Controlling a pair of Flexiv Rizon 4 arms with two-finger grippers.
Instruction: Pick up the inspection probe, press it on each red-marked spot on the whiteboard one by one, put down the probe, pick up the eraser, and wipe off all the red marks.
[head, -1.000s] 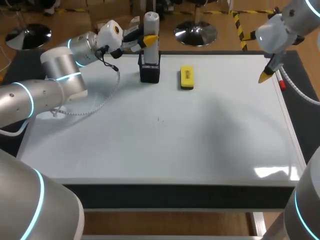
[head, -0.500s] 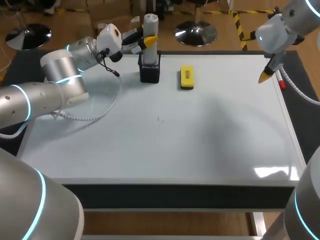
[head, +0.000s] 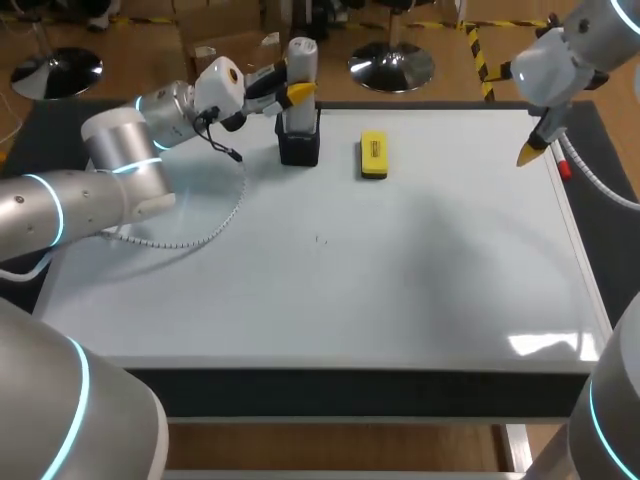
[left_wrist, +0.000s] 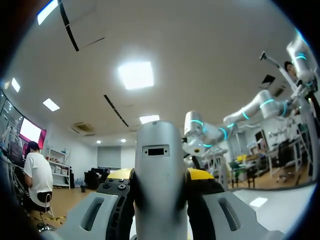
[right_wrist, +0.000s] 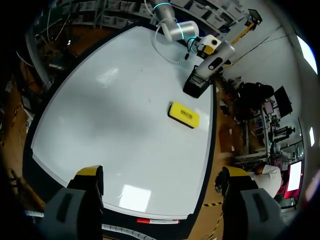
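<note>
The grey cylindrical probe stands upright in a black holder at the back of the whiteboard. My left gripper is shut on the probe's shaft from the left side. In the left wrist view the probe fills the gap between the yellow fingertips. The yellow eraser lies on the board just right of the holder, also seen as the eraser in the right wrist view. My right gripper hangs open and empty above the board's back right edge. I can make out no red marks; only a tiny dark speck shows.
A red marker lies on the right frame of the board. A white cable from my left arm loops over the left part of the board.
My left gripper with the probe has sunk slightly toward the holder, and the arm's cable has swung. The right arm has not moved.
</note>
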